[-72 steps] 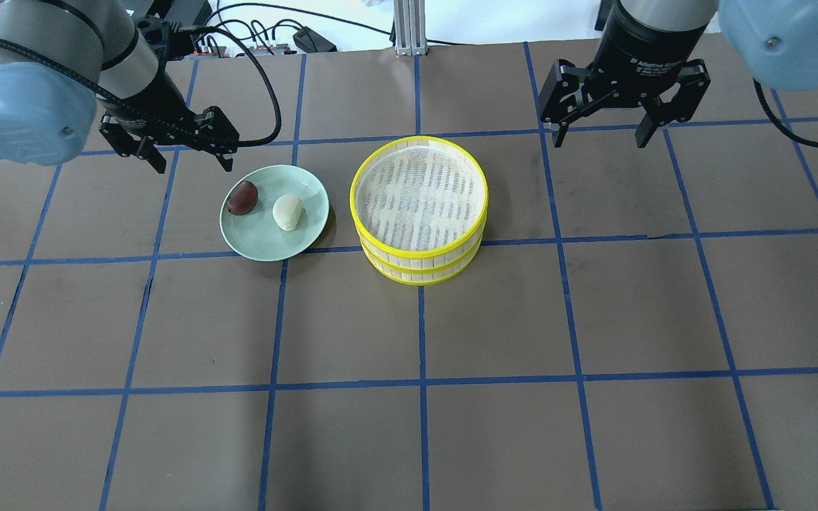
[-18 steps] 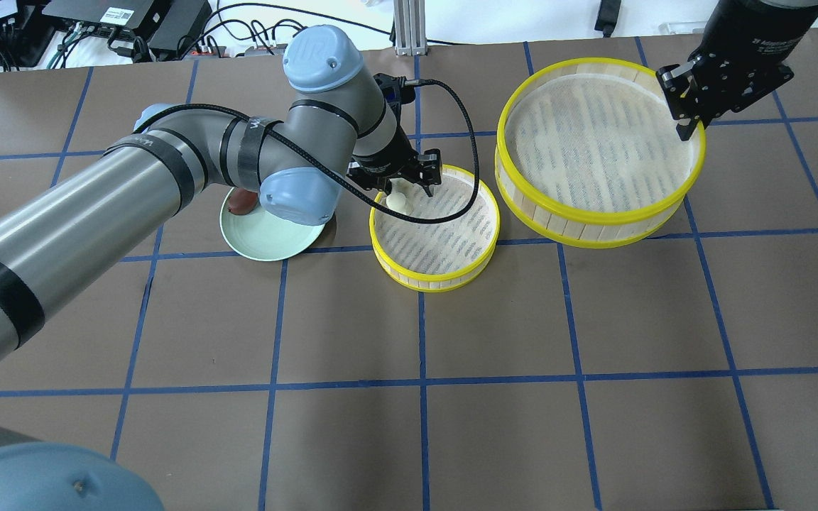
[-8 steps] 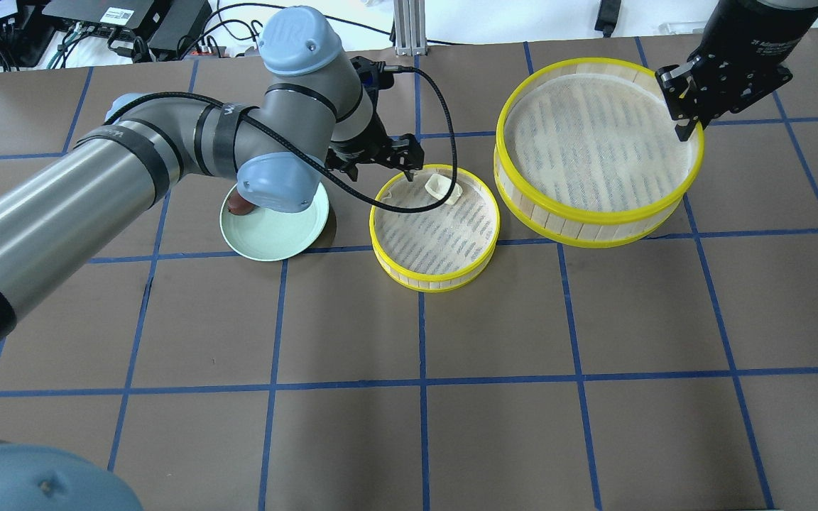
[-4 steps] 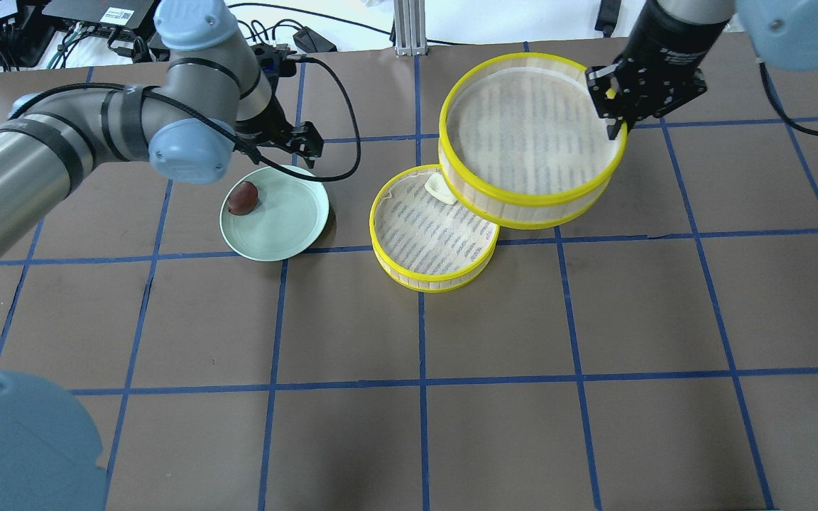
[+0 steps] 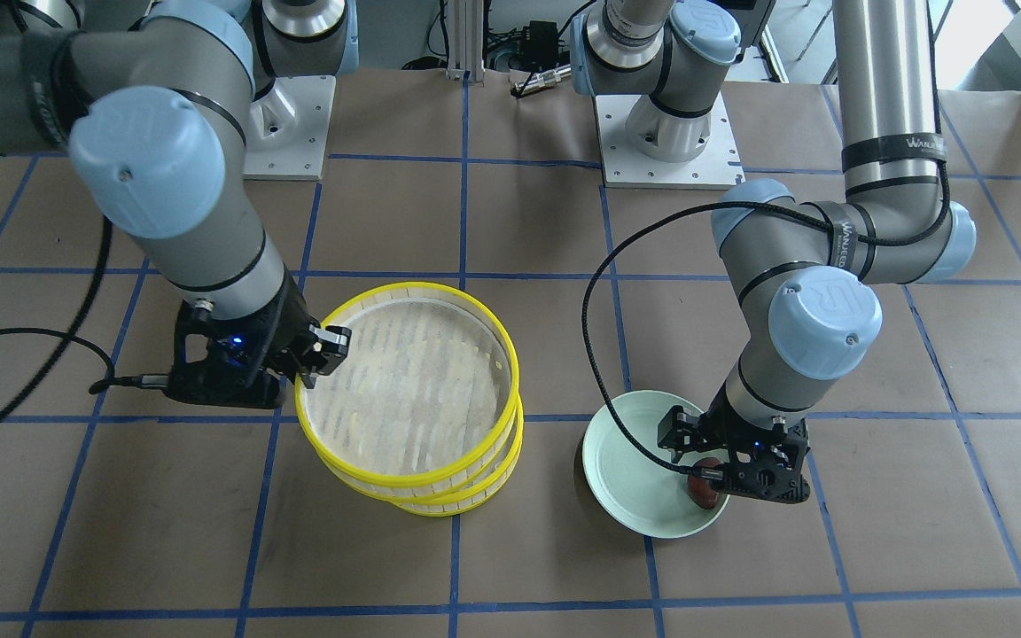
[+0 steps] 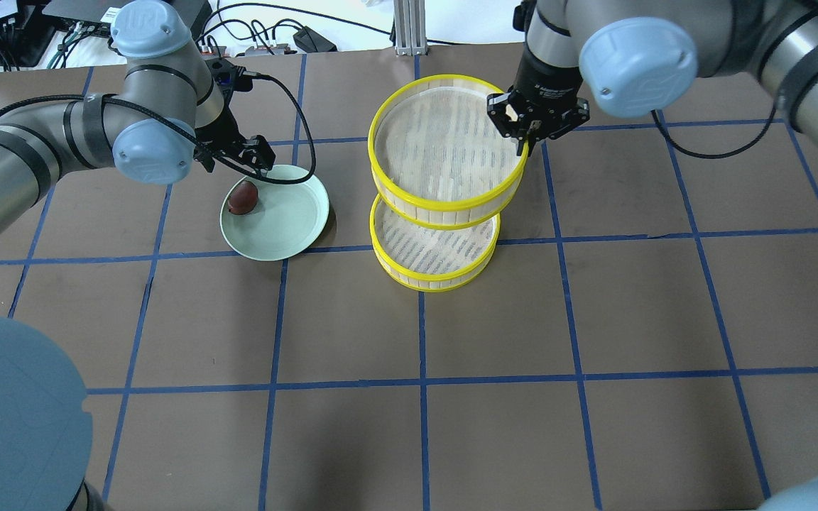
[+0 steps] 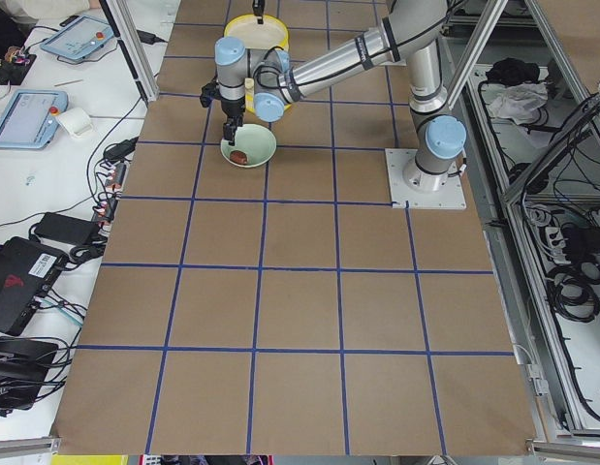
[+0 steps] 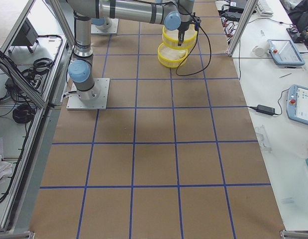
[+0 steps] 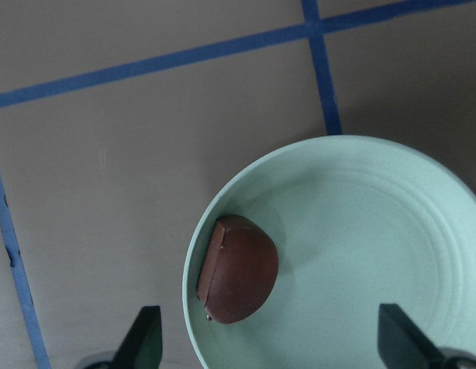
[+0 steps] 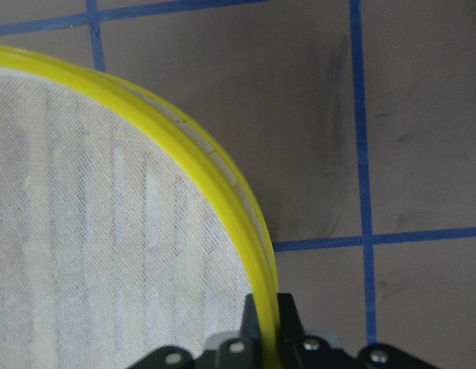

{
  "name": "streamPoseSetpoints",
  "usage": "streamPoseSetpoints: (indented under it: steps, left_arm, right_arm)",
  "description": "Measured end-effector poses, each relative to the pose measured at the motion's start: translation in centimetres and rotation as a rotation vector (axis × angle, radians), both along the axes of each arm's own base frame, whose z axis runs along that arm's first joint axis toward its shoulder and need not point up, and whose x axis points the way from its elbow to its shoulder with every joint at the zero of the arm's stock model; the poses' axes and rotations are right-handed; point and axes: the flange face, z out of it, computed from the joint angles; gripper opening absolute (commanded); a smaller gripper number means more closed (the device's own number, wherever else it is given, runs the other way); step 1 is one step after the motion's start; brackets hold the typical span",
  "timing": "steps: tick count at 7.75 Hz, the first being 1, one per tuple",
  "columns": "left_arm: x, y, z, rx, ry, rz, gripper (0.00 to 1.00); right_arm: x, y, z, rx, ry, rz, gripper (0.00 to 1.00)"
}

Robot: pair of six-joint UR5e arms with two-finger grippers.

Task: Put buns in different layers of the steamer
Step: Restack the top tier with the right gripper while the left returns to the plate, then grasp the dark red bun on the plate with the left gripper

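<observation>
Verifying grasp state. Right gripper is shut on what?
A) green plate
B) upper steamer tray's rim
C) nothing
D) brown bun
B: the right gripper pinches the yellow rim of the upper tray, held over the lower tray; the brown bun lies on the green plate.

Two yellow-rimmed layers: the upper layer (image 6: 437, 142), offset toward 12 o'clock over the lower layer (image 6: 423, 250); one bun in view, the dark bun (image 6: 243, 198), at 9 o'clock on the one green plate (image 6: 288, 220); two grippers, left gripper (image 6: 251, 156) and right gripper (image 6: 528, 138).
</observation>
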Motion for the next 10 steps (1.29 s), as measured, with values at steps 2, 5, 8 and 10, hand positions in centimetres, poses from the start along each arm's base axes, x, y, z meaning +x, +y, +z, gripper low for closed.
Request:
streamPoseSetpoints:
  steps: [2, 5, 8, 10]
  left_arm:
    - [0.5, -0.4, -3.5, 0.034, -0.022, -0.005, 0.99]
    - [0.9, -0.8, -6.2, 0.057, -0.05, -0.001, 0.93]
    - [0.8, -0.6, -7.2, 0.078, -0.047, 0.003, 0.41]
    - [0.8, -0.6, -7.3, 0.084, -0.045, -0.002, 0.32]
  right_arm:
    - [1.8, -0.3, -4.3, 0.014, 0.003, 0.026, 0.0]
    - [1.2, 0.2, -7.3, 0.039, 0.004, 0.043, 0.0]
    - [1.1, 0.5, -8.7, 0.024, 0.003, 0.005, 0.0]
    - [1.0, 0.9, -9.6, 0.02, 0.0, -0.005, 0.0]
